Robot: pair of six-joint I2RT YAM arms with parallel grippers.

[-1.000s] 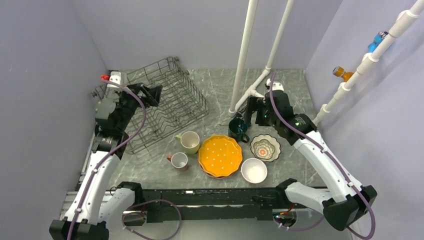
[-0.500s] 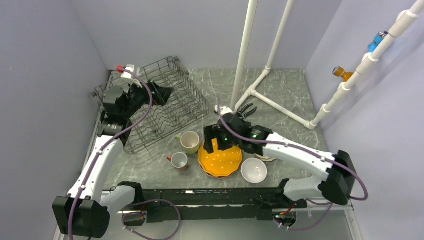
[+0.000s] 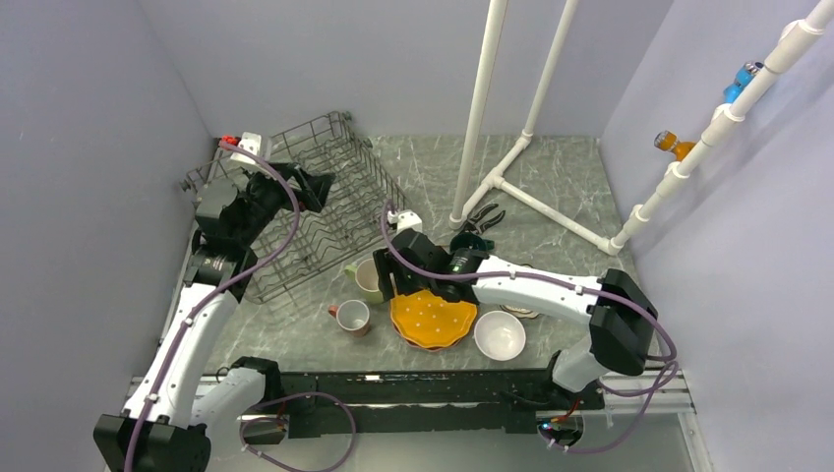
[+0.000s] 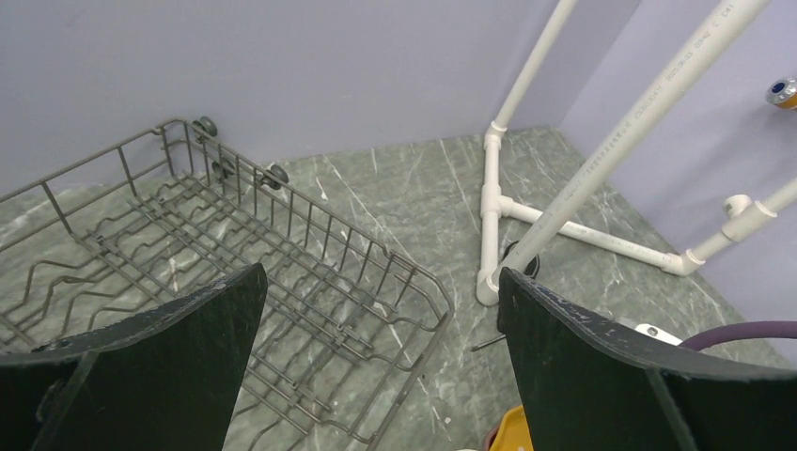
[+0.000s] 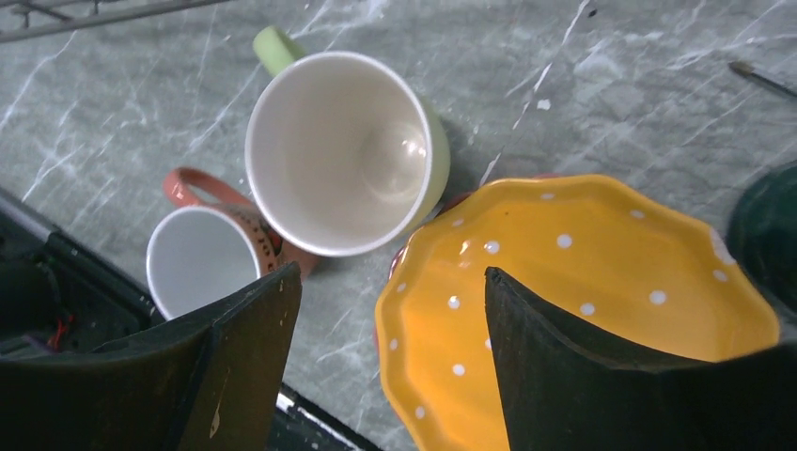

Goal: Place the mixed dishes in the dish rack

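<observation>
The dark grey wire dish rack point(image 3: 339, 211) stands empty at the back left and also shows in the left wrist view point(image 4: 282, 254). My left gripper point(image 3: 315, 187) hangs open above it point(image 4: 381, 291). My right gripper point(image 3: 393, 280) is open and low over the left rim of the orange dotted plates point(image 3: 435, 320); that rim point(image 5: 564, 272) lies between its fingers point(image 5: 390, 310). The pale green mug point(image 5: 343, 155) and the small pink mug point(image 5: 202, 268) stand just left of it. The dark teal mug point(image 3: 470, 243) and the white bowl point(image 3: 499, 335) are nearby. The patterned bowl point(image 3: 521, 312) is mostly hidden by my right arm.
White pipes point(image 3: 477, 108) rise from the table behind the dishes, with a floor branch point(image 3: 556, 211) running right. Black-handled pliers point(image 3: 485, 215) lie by the pipe foot. A black rail point(image 3: 393, 379) runs along the near edge. Walls close in on both sides.
My right arm has swung left from behind the dark teal mug, across the orange plates, to their left rim beside the green mug. My left gripper has shifted slightly over the rack.
</observation>
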